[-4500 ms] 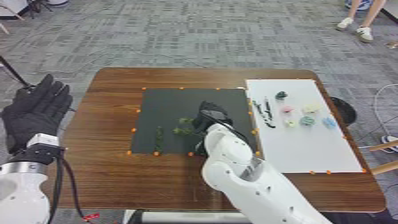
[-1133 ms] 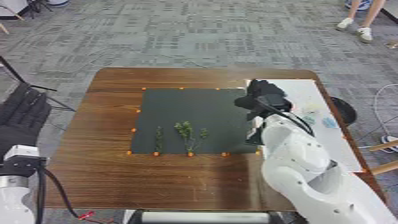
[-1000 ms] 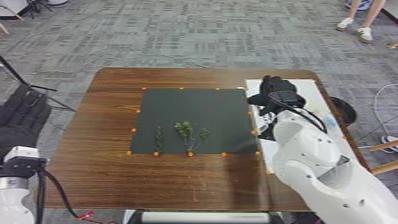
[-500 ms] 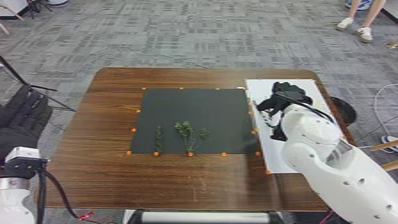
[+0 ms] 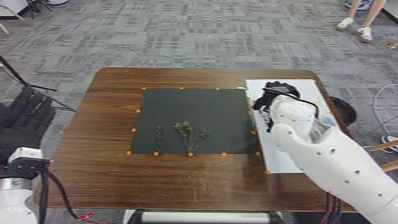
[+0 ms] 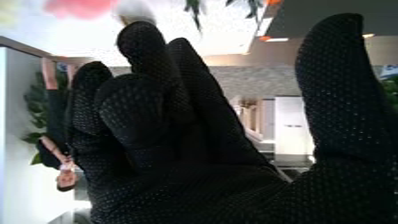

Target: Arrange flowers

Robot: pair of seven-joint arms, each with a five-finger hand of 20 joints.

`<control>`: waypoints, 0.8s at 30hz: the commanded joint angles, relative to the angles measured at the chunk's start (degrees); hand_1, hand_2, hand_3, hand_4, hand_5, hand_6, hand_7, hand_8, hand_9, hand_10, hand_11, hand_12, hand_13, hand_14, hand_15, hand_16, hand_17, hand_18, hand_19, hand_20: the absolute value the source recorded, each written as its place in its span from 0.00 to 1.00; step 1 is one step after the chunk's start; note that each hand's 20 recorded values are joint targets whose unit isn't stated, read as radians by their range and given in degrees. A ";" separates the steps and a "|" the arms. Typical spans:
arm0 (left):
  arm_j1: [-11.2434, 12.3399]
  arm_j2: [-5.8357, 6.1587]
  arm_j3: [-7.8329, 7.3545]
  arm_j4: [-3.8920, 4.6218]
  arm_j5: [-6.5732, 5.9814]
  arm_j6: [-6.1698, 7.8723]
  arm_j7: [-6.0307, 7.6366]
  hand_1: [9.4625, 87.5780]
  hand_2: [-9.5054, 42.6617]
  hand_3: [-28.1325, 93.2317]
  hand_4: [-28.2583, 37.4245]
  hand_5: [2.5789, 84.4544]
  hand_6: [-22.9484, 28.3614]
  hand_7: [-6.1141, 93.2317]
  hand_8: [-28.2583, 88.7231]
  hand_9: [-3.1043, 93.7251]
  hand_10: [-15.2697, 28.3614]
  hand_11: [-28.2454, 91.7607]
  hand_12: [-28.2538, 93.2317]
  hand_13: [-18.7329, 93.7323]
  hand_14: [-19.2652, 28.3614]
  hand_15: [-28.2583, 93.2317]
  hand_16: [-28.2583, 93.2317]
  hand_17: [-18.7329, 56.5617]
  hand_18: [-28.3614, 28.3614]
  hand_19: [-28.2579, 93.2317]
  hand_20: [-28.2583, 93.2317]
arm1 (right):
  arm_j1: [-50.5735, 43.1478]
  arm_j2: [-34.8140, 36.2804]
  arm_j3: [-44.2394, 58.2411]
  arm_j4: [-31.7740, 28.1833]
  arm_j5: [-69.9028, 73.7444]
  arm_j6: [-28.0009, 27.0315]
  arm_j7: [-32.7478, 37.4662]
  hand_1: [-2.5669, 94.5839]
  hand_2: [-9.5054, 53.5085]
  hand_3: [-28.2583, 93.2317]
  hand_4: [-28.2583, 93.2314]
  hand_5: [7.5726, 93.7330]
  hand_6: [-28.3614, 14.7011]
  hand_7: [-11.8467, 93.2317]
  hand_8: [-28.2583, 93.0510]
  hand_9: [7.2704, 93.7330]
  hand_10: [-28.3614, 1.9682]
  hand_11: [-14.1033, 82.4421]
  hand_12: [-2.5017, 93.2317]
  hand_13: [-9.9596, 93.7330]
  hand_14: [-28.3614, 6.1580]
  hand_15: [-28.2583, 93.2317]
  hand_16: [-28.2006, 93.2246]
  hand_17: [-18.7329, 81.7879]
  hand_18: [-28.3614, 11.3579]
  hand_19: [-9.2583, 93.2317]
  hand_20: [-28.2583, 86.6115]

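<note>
Since half a second ago, the right hand (image 5: 266, 103) is shifted slightly toward nine o'clock. Its partner, the left hand (image 5: 18, 131), rests beyond the table's (image 5: 178, 185) nine o'clock edge, fingers straight. Green sprigs (image 5: 184, 131) lie at seven o'clock on the dark mat (image 5: 178, 105). At two o'clock, above the white board (image 5: 284, 162), the right thumb stands apart from loosely bent fingers, pinching nothing; better to pinch the leafy stem (image 6: 194, 6) low and softly, sparing the pink flower (image 6: 80, 6).

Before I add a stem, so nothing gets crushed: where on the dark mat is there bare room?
The dark mat is bare across its far half, beyond the green sprigs, and at its near right corner, between sprigs and white sheet. It's crowded at near left, among the sprigs, and off the mat by the right hand.
</note>
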 commanded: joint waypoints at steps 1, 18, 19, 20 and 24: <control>0.17 -0.02 0.37 -0.20 -0.32 0.52 0.09 0.19 0.40 0.85 0.00 0.47 0.57 0.15 0.17 0.37 0.66 0.38 0.31 0.37 0.67 0.40 0.20 0.20 0.68 0.39 0.32 | 2.17 -1.15 -0.98 2.15 1.04 -4.42 2.50 0.35 0.00 0.76 0.00 0.64 0.34 0.17 0.18 0.65 0.18 0.61 0.41 0.72 0.33 0.86 0.56 0.51 0.00 0.91 0.52; -0.10 0.37 0.98 -0.20 -2.52 -0.09 0.79 0.19 0.40 0.85 0.00 0.46 0.57 0.15 0.17 0.37 0.66 0.38 0.31 0.37 0.68 0.40 0.20 0.20 0.68 0.39 0.32 | 3.00 -1.59 -3.90 7.48 0.07 -5.74 2.29 0.36 0.00 0.75 0.00 0.63 0.34 0.18 0.18 0.64 0.20 0.64 0.46 0.72 0.33 0.86 0.58 0.52 0.00 0.91 0.53; -0.17 0.36 1.05 -0.12 -2.82 -0.31 0.84 0.19 0.40 0.85 0.00 0.46 0.57 0.15 0.17 0.37 0.66 0.38 0.31 0.37 0.68 0.40 0.20 0.20 0.68 0.39 0.32 | 3.13 -1.40 -4.56 7.71 -0.52 -5.73 1.88 0.37 0.00 0.75 0.00 0.63 0.34 0.18 0.18 0.64 0.20 0.64 0.46 0.72 0.33 0.86 0.58 0.52 0.00 0.91 0.53; -0.30 0.31 1.13 -0.09 -2.91 -0.30 0.76 0.19 0.40 0.85 0.00 0.46 0.57 0.15 0.17 0.37 0.66 0.38 0.31 0.37 0.68 0.40 0.20 0.20 0.68 0.39 0.32 | 3.25 -1.06 -5.43 7.81 -1.22 -5.88 1.37 0.37 0.00 0.75 0.00 0.64 0.35 0.18 0.18 0.64 0.20 0.64 0.46 0.72 0.33 0.86 0.58 0.52 0.00 0.91 0.53; -0.35 0.18 1.03 -0.31 -3.13 -0.82 0.42 0.19 0.40 0.85 0.00 0.46 0.58 0.15 0.17 0.37 0.66 0.38 0.31 0.37 0.69 0.41 0.20 0.20 0.68 0.39 0.32 | 3.87 -0.90 -8.08 9.04 -3.72 -4.70 0.38 0.39 0.00 0.73 0.00 0.64 0.39 0.21 0.19 0.63 0.22 0.67 0.48 0.72 0.34 0.86 0.57 0.52 0.00 0.91 0.53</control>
